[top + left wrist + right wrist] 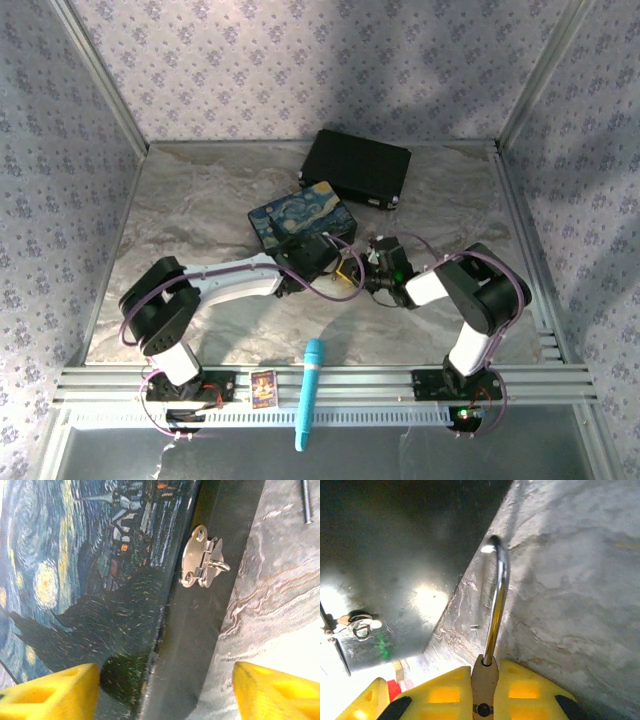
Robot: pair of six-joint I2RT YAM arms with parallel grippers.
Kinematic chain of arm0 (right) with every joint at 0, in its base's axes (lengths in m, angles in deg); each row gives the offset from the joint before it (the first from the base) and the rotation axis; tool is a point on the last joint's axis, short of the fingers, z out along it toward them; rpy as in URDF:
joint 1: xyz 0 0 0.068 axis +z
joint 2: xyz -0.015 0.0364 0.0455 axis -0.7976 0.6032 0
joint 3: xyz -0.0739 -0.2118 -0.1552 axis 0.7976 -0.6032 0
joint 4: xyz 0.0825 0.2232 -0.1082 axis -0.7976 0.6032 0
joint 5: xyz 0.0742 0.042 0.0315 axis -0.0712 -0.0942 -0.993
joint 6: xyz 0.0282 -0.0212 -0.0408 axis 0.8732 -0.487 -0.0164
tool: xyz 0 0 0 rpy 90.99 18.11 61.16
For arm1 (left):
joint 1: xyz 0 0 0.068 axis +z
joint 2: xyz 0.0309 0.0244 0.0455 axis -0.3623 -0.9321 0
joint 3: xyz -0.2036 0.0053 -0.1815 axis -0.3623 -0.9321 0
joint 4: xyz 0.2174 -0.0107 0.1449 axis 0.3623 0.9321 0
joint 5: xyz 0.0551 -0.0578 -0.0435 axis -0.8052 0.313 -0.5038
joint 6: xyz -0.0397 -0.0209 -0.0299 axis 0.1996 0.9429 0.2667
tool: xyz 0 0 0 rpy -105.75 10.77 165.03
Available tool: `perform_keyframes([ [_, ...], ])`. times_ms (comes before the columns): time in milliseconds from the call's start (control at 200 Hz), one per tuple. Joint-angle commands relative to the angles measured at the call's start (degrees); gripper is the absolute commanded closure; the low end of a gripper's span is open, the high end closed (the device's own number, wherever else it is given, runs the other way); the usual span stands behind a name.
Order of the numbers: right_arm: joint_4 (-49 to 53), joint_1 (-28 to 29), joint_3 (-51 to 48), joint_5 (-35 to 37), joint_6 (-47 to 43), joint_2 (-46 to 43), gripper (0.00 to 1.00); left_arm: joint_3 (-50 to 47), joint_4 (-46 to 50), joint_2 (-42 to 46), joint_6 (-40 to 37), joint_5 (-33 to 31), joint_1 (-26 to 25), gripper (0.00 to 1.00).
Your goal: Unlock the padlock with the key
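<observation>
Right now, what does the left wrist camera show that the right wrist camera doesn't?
Left wrist, not right: the box's painted lid. Right wrist, not left: the right pincer shut on the padlock and the arch of its silver shackle. Both: the box's dark side wall, its silver hasp, the shackle's free end and the table.

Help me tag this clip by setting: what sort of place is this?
Probably a staged robot test booth, not a real room: floral wallpaper panels in a metal frame, a marble-look tabletop, and the left arm and right arm bolted to a slotted rail at its near edge.
</observation>
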Motion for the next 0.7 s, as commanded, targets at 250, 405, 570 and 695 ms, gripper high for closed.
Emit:
perform_keyframes([
  [250,59.13,-5.68,11.95,-5.67,-28.27,1.21,1.0,1.28,10.61,-0.06,11.9,-9.18,0.12,0.17],
  [405,69.04,-7.59,14.74,-1.43,-34.62,-0.79,0.99,0.3,10.83,0.55,13.88,-10.78,1.21,0.17],
  [570,76.12,-7.78,16.62,3.47,-39.26,-2.6,0.89,-2.38,9.8,2.4,14.8,-10.98,4.04,0.16],
  [695,76.38,-7.83,17.3,3.71,-39.83,-2.98,0.85,-4.67,7.12,4.58,13.32,-9.67,7.08,0.16],
])
